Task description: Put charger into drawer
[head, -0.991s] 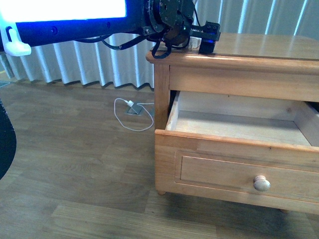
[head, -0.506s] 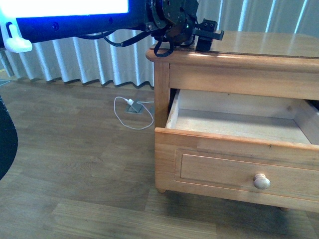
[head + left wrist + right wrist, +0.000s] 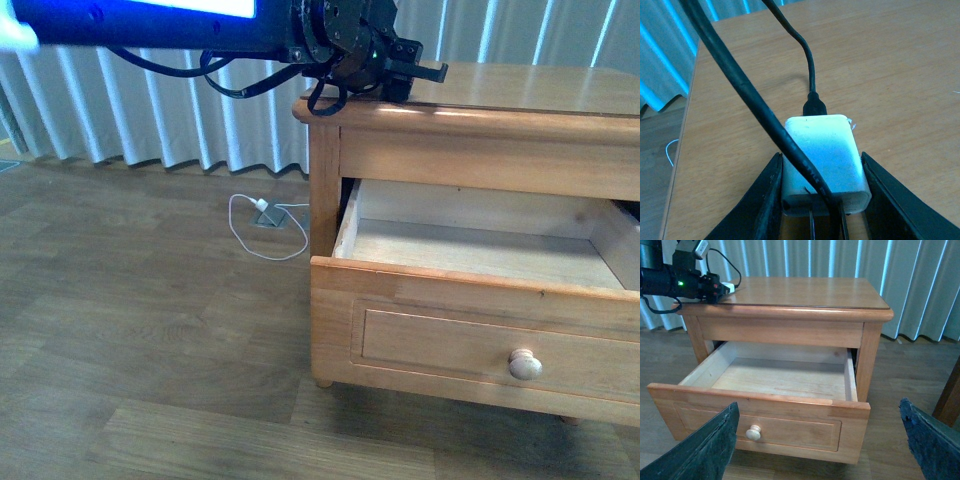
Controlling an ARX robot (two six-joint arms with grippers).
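**Left gripper clamps charger on cabinet top, open drawer waits below**

The left gripper (image 3: 820, 165) has its two black fingers (image 3: 771, 200) pressed against opposite sides of the charger (image 3: 826, 145). The white block sits near the left edge of the cabinet top (image 3: 520, 90), close to its front left corner. The jaws are closed on the block, and whether it has left the wood cannot be told. The charger's thin black cable (image 3: 810, 65) rises off the top and loops back toward the gripper. The same cable, nearer the camera, crosses over the block.

The drawer (image 3: 450, 300), with its round pale knob (image 3: 525, 366), stands pulled well out beneath the top and looks empty. The right gripper (image 3: 818, 405) hangs in front of the drawer, jaws wide apart and holding nothing.

The step in hand appears to be the lift. It is probably best done as a straight rise with a firm grip, high enough for the trailing cable to follow clear of the top's front edge. The arm can then carry the block forward and down into the drawer's open box and release it low. The likely snag is the cable dragging or catching on the cabinet's front lip. A white cable (image 3: 265, 225) on the floor (image 3: 150, 350) beside the cabinet is not part of the job.
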